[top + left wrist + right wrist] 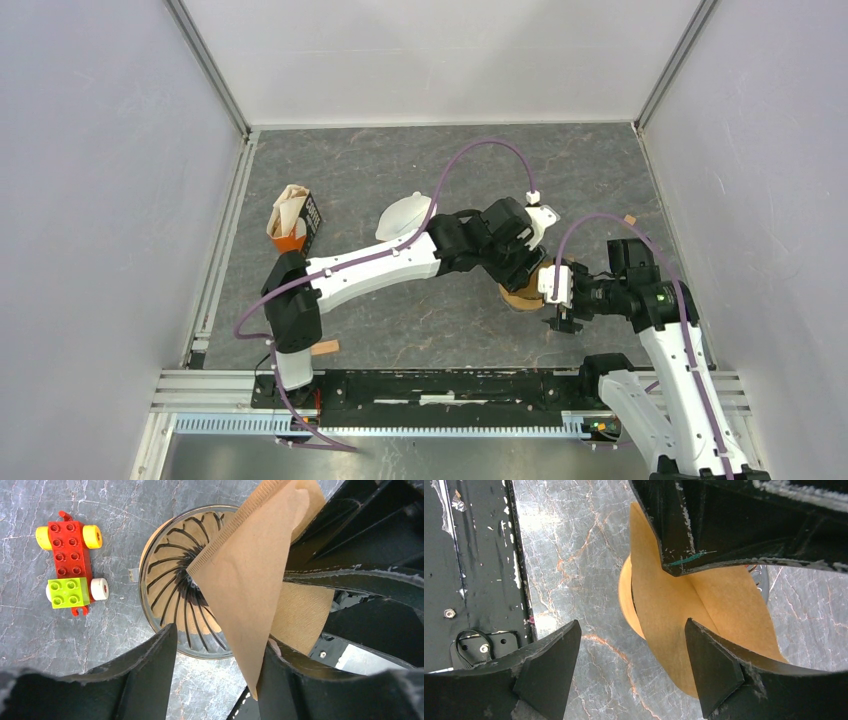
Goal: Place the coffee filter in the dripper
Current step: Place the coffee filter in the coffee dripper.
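The coffee filter (245,580) is thin, light, floppy paper, so pinch its seamed edge softly. It leans on one finger between the left gripper's (217,640) half-open jaws, just above the dripper (165,580). The right gripper's (631,625) jaws are wide apart and hold nothing.

Toy brick car (70,562) on grey table (30,645)

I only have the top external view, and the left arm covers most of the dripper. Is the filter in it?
Observer: Partly. From the left wrist, the filter stands tilted and opened out, one corner at the centre of the ribbed dripper.
Operator: Are the left jaws clamped on it?
Observer: No, they stand apart; the paper lies along one finger.
Operator: Anything beside the dripper?
Observer: A toy brick car, clear of the rim.
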